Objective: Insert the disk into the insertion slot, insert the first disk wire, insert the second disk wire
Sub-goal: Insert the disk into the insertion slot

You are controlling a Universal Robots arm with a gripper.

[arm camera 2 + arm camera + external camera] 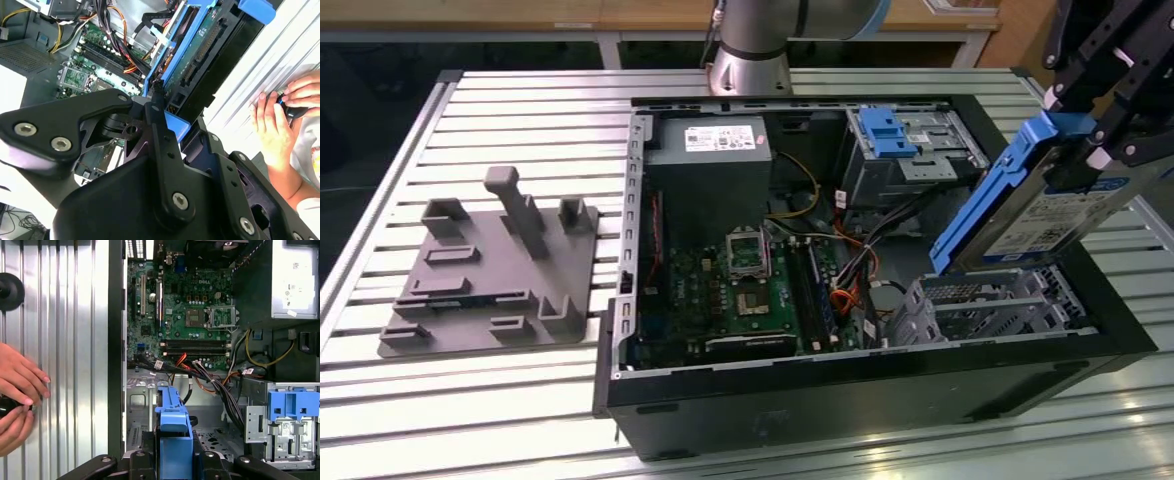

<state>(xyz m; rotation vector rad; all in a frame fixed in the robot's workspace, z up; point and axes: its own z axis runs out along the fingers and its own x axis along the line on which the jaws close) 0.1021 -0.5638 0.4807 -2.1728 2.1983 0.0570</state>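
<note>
While I hold the disk (1047, 215) tilted above the open case (854, 390), its lower edge hangs just over the insertion slot (987, 305), not yet inside. My hand (1098, 150) is closed on the blue carrier (172, 432) at the disk's upper end.

The risk, as I judge it, is this slant: a carrier corner could catch the cage's perforated rim and jam, or the disk could twist in my grip. The wires (854, 268) lie just beside the slot and could get pinched. A person's two hands hold a black device off to the side of the case, away from my arm.

In the first wrist view the carrier covers much of the slot's floor, so I cannot tell how the two line up.
</note>
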